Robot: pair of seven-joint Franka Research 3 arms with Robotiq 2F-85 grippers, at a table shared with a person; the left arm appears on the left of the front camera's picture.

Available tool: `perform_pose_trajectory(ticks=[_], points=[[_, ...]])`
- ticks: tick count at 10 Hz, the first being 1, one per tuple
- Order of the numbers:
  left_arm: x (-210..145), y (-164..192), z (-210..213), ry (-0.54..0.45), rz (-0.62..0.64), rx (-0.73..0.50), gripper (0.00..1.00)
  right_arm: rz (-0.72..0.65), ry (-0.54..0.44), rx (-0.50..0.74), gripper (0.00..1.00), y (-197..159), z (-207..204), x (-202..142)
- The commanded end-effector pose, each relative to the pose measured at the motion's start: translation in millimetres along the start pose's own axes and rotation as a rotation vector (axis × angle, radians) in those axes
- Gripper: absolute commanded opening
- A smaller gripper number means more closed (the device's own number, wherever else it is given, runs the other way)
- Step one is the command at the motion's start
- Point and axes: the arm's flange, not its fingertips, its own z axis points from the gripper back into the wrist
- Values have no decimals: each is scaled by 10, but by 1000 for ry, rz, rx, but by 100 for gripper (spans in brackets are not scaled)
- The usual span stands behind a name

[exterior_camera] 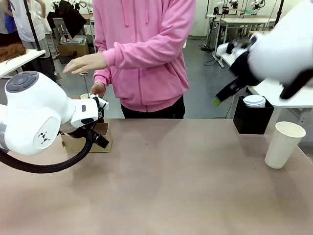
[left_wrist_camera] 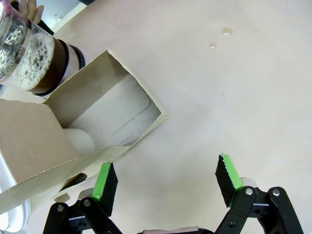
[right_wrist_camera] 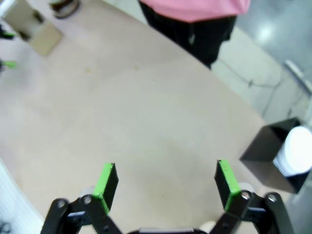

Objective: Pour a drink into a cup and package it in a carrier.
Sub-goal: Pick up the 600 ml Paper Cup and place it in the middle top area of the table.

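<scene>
Fingers of your left gripper (left_wrist_camera: 165, 170) stand apart, empty, over the worktop (left_wrist_camera: 234, 87) just beside the carrier (left_wrist_camera: 29, 141). Drink (left_wrist_camera: 59, 61) is in the jug (left_wrist_camera: 19, 44), right past the carrier's end. Your right gripper (right_wrist_camera: 165, 170) has its fingers apart too, empty. Cup (exterior_camera: 283, 144) stands well apart from the carrier.

Tan table (exterior_camera: 171, 186): carrier (exterior_camera: 73, 143), white cup (exterior_camera: 285, 144).

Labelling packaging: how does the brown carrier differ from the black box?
Colour: the carrier is brown cardboard, the black box black. Place: the carrier sits at the table's left, partly behind the left arm; the black box stands at the far right. Contents: the black box holds white lids; the carrier's slot seen from the left wrist looks empty. Both are open on top.
</scene>
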Motion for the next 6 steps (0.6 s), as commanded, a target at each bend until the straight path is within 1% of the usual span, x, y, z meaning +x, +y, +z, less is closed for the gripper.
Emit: perform_pose_trajectory(ticks=[1, 2, 3, 4, 5, 6], points=[[-1, 0, 0, 0, 0, 0, 100, 104, -10, 234, 100, -723, 296, -133], [-1, 0, 0, 0, 0, 0, 100, 128, -73, 322, 100, -1067, 425, -283], [-1, 0, 0, 0, 0, 0, 100, 157, -147, 395, 100, -1381, 515, -516], [-1, 0, 0, 0, 0, 0, 100, 185, -205, 421, 100, -1583, 549, -783], [-1, 0, 0, 0, 0, 0, 100, 197, -251, 432, 100, -1702, 556, -1017], [-1, 0, 0, 0, 0, 0, 100, 205, -318, 428, 100, -1796, 536, -1276]])
